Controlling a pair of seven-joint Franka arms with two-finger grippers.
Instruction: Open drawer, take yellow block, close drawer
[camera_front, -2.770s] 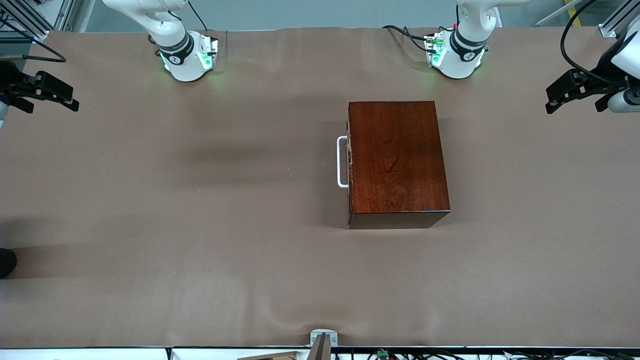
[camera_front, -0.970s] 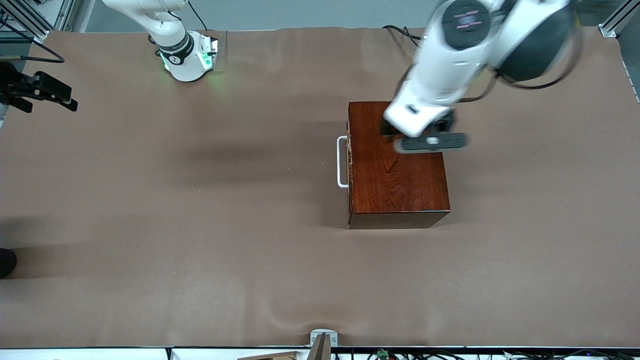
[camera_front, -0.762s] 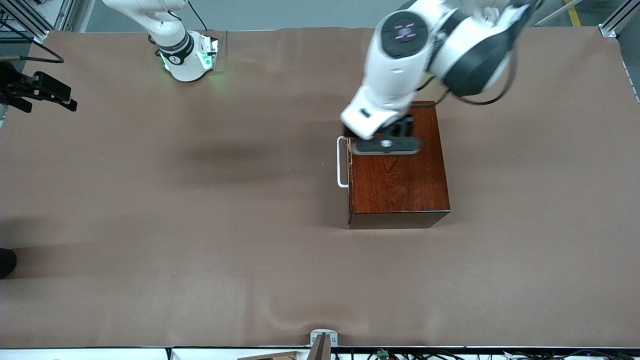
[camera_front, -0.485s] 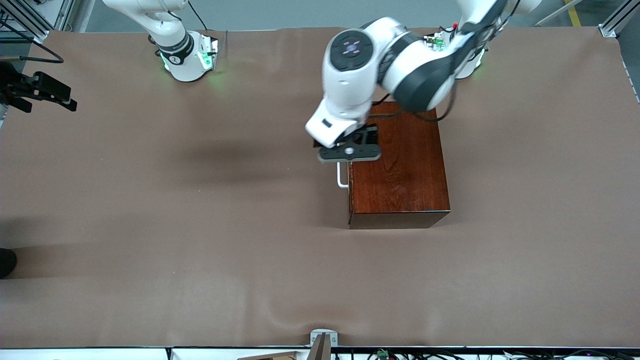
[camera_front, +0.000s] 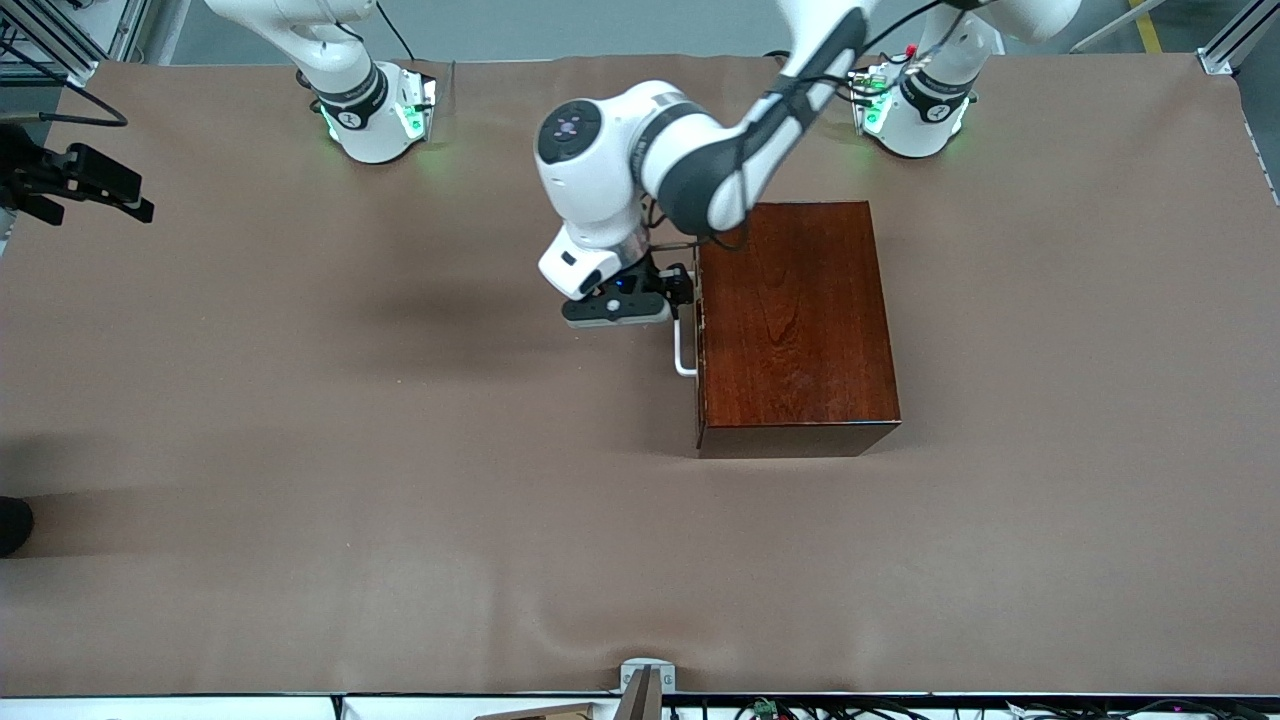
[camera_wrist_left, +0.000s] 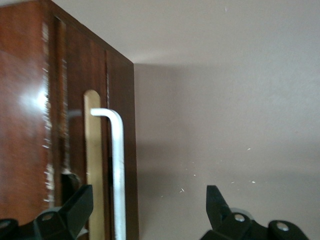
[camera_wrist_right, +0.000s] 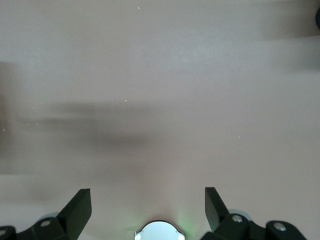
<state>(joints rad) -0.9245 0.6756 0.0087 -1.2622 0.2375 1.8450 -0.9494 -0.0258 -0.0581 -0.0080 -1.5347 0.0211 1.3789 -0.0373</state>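
The glossy mahogany box (camera_front: 795, 320) stands on the brown table toward the left arm's end. Its drawer is shut, with the dark front (camera_wrist_left: 75, 75) facing the right arm's end and the white bar handle (camera_front: 683, 350) on it. My left gripper (camera_front: 665, 298) is open and low at the handle's end farther from the front camera. In the left wrist view the handle (camera_wrist_left: 118, 170) lies between the fingers of my left gripper (camera_wrist_left: 147, 195), close to one fingertip (camera_wrist_left: 80, 200). The yellow block is hidden. My right gripper (camera_front: 100, 190) waits open at the table's edge at the right arm's end; in the right wrist view my right gripper (camera_wrist_right: 147, 195) is empty over bare table.
The arms' bases (camera_front: 375, 115) (camera_front: 915, 110) stand along the table edge farthest from the front camera. A grey bracket (camera_front: 647, 675) sits at the nearest edge. The brown table top is smooth.
My left arm has swung in from its end of the table, passed over the box top, and come down at the drawer handle. The box and the right arm have not moved.
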